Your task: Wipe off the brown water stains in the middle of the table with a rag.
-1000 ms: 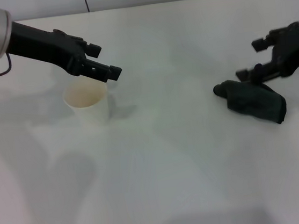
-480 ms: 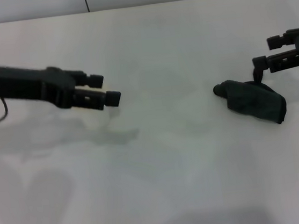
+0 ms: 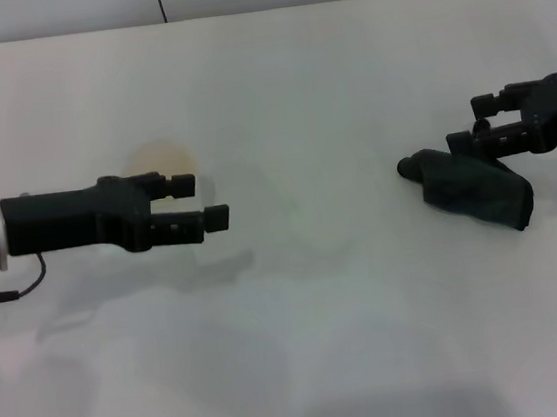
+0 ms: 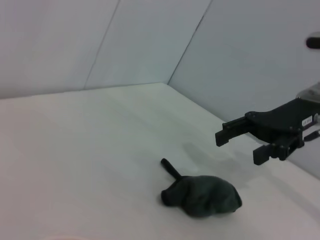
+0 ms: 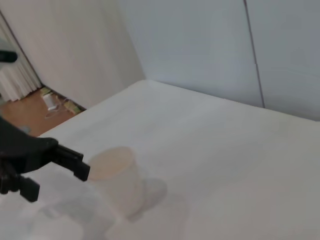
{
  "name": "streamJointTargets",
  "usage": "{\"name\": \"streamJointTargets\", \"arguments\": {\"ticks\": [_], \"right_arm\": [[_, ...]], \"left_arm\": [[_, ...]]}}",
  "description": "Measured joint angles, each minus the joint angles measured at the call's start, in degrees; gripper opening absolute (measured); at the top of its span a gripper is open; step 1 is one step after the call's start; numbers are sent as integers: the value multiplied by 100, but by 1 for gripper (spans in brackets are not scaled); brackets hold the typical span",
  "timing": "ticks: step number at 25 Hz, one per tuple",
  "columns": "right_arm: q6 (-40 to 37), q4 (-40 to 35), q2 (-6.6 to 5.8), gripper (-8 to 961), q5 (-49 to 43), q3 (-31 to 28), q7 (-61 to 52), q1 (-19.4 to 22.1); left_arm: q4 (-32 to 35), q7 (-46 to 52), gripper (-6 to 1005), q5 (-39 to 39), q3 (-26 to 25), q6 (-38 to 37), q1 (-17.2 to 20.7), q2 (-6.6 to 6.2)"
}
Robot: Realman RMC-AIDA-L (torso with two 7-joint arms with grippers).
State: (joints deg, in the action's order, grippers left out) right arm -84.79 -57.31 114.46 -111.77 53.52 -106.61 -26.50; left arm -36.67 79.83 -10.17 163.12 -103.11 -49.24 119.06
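Near the table's right edge, the open right gripper is hovering over the rag: soft, light, best pinched at its top fold. The left gripper is hanging open too.

The table was plain white with a faint sheen, unpatterned. The rag was dark green-black, all one shade. Both the left gripper and the right gripper were matte black. The cup was pale cream, tan inside, without print.
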Motion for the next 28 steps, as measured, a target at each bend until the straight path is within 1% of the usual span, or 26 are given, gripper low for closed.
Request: {"name": "streamJointTargets", "arguments": {"ticks": [2,5,6,7,8,10,12,16,21,22,24,25,28], "right_arm": [[31,54,-14,858,-13,-4,-11,23],[56,153,-49,836,8,-112,8,34],[53,173,-37,825,17,-190,58,39],[48,191,-13,825,25,-252,153,43],[45,226,13,825,40,-304,261,47],[43,351,40,825,102,-331,488,48],[37,490,38,825,142,-334,598,29],[16,718,-11,825,71,-281,621,-40],[-31,709,-48,825,15,-262,664,35],[-40,689,-78,825,-13,-254,850,105],[-40,685,-89,825,-69,-250,1032,143],[-39,683,-90,825,-146,-245,1220,159],[-5,679,-63,825,-379,-241,1646,172]], "left_arm": [[12,-290,894,-83,0,7,81,1],[23,-1131,894,-378,0,-12,291,1],[29,-1414,894,-493,0,-12,365,1],[29,-1414,894,-493,0,-12,365,1],[68,-1853,894,-831,0,1,511,0],[157,-2093,894,-1025,0,6,596,-1],[283,-2258,894,-1151,0,14,646,-8],[332,-2136,894,-1101,0,12,599,-17],[337,-1952,894,-897,0,-38,570,-26],[336,-1895,894,-858,0,-42,558,-30],[336,-1819,894,-780,0,-48,537,-34],[336,-1620,894,-611,0,-93,456,-37],[336,-1482,894,-509,3,-202,414,-39]]}}
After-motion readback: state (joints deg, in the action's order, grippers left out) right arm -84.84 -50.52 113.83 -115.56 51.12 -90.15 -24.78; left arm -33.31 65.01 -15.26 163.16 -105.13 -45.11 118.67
